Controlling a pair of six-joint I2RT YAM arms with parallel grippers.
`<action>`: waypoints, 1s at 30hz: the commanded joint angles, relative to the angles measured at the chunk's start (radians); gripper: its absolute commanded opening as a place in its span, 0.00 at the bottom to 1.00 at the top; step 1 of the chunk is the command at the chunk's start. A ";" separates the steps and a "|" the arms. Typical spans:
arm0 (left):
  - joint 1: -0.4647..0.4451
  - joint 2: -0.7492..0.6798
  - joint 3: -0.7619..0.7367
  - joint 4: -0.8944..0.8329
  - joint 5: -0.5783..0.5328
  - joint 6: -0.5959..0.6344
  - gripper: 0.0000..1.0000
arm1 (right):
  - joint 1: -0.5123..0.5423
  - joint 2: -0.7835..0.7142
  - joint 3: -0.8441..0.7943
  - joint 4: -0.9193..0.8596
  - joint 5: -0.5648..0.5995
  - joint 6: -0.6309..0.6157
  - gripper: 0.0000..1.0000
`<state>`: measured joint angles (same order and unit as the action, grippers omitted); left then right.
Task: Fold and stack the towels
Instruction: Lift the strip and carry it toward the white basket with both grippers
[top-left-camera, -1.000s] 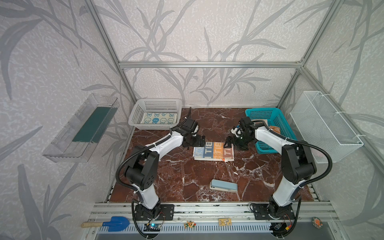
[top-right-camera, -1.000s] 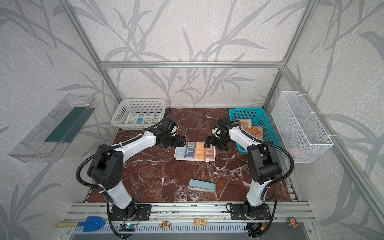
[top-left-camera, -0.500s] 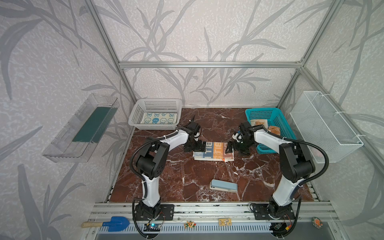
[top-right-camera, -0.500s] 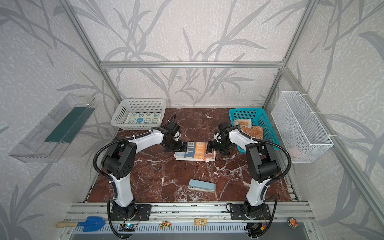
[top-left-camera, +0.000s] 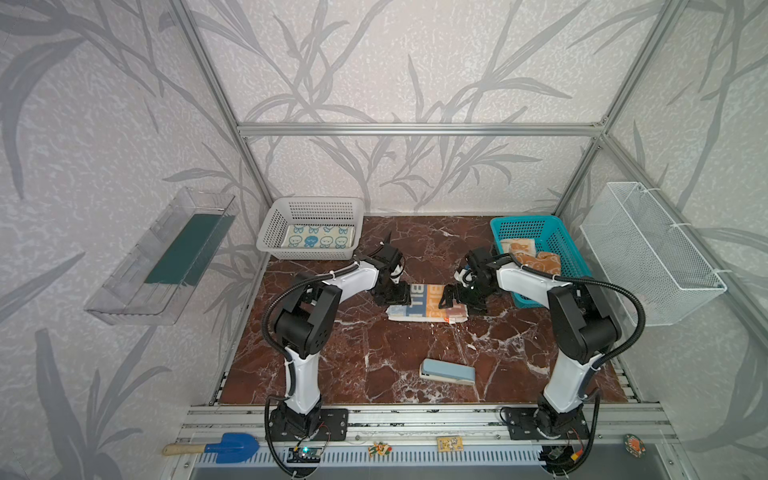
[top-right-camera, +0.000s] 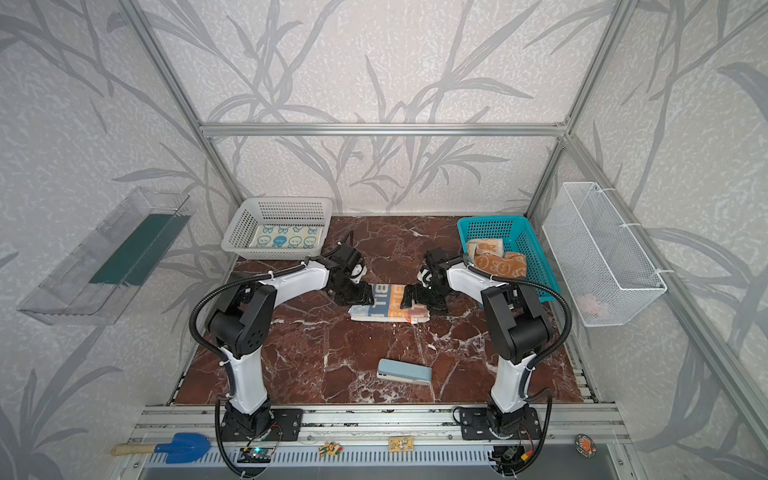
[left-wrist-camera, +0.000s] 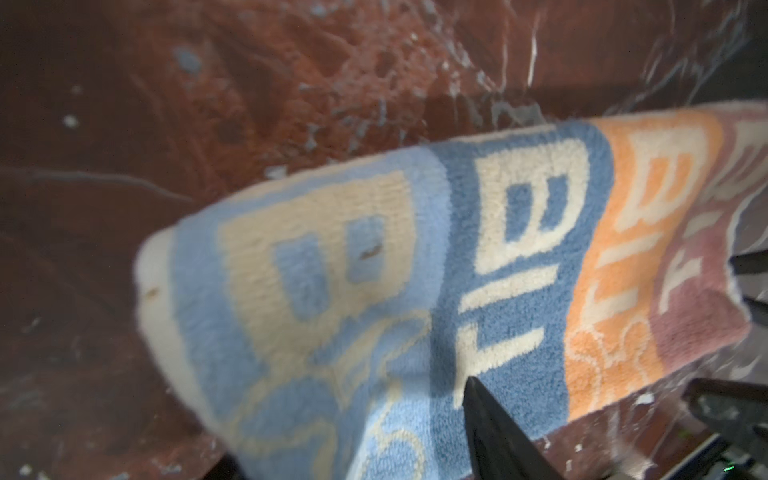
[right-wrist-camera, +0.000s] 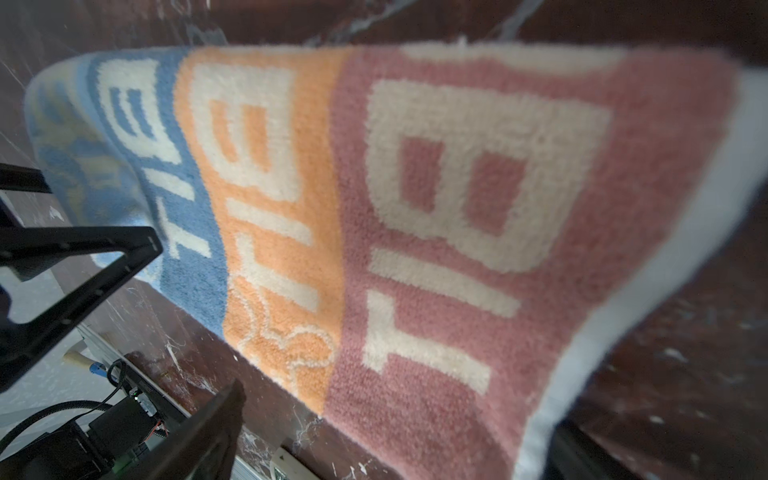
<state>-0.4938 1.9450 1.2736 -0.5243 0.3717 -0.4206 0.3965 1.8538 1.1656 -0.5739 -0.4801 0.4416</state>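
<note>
A folded towel with blue, orange and pink lettered blocks (top-left-camera: 428, 305) (top-right-camera: 388, 307) lies flat on the marble table. My left gripper (top-left-camera: 392, 293) (left-wrist-camera: 357, 453) is down at its left end with the blue end between its jaws. One finger (left-wrist-camera: 494, 436) lies against the cloth; the other is mostly hidden under it. My right gripper (top-left-camera: 461, 297) (right-wrist-camera: 395, 453) stands open astride the pink end (right-wrist-camera: 478, 232). A cream-and-blue towel (top-left-camera: 318, 237) lies folded in the white basket. An orange-and-cream towel (top-left-camera: 532, 257) sits crumpled in the teal basket.
The white basket (top-left-camera: 316, 203) stands at the back left and the teal basket (top-left-camera: 525, 222) at the back right. A pale blue block (top-left-camera: 448, 372) lies near the front of the table. A wire basket (top-left-camera: 648, 249) and a clear tray (top-left-camera: 166, 257) hang on the side walls.
Both grippers have come down and inward onto the two ends of the lettered towel. The left jaws have narrowed around its blue end; the right jaws stay wide.
</note>
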 joint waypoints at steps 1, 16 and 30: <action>-0.016 0.039 -0.042 -0.002 0.001 -0.010 0.39 | 0.024 0.060 -0.014 0.009 -0.008 0.031 0.99; -0.010 -0.014 0.135 -0.276 -0.216 0.145 0.00 | 0.024 -0.035 0.078 -0.129 0.050 -0.047 0.99; 0.066 0.048 0.581 -0.596 -0.600 0.322 0.00 | 0.030 -0.080 0.319 -0.165 0.028 -0.095 0.99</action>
<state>-0.4477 1.9667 1.7695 -1.0080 -0.0895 -0.1623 0.4175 1.7981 1.4319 -0.7231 -0.4362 0.3653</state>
